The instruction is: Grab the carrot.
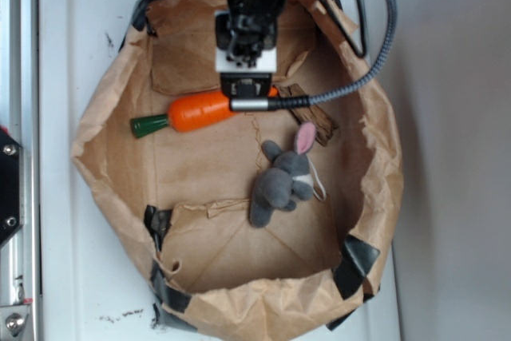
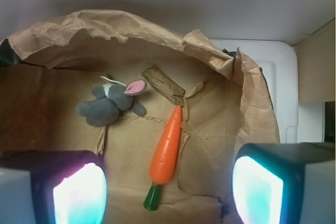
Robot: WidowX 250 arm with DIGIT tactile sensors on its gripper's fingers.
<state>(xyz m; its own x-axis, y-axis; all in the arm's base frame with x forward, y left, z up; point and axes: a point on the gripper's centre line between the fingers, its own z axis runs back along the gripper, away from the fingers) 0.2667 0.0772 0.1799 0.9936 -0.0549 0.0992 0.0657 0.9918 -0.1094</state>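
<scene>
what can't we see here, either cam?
- Exterior: the tool's fingers and a stretch of the carrot, both hidden under the arm.
- Exterior: wooden block partly hidden by the cable.
- Wrist: finger pads glow and are cut off by the bottom edge.
- Neither view settles the tool's height above the carrot.

Robot lab: paper bin, white tabletop.

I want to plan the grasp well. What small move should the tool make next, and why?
Probably lower straight down. In the wrist view, the carrot lies between the open tool fingers, not yet touched. The wooden block sits at its tip, so closing should be near the thick middle.
</scene>
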